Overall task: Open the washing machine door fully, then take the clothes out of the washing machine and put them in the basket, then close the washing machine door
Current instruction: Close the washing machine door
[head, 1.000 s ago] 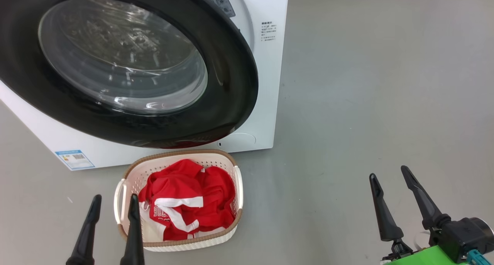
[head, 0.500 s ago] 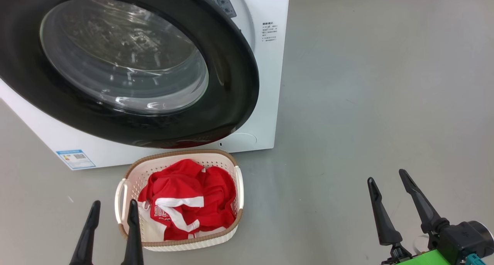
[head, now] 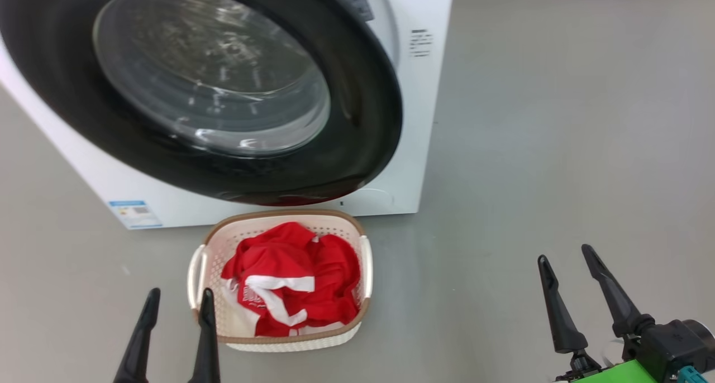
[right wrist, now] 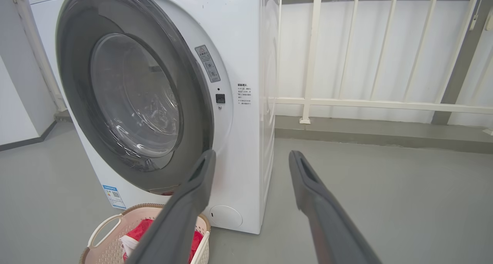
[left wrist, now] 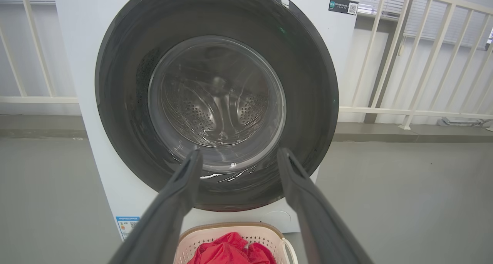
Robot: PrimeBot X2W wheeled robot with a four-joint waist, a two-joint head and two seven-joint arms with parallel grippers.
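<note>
The clothes (head: 290,271) lie heaped in the basket (head: 279,214), which is set on the floor (head: 558,120) just before the washing machine (head: 419,120), likely to keep the carry short. The washing machine door (head: 357,148) is partly open. The left gripper (head: 180,291) and right gripper (head: 564,253) hang empty, fingers apart, well back from the door.

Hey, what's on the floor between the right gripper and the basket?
Just bare grey floor lies between the right gripper and the basket. The head view shows that stretch.
</note>
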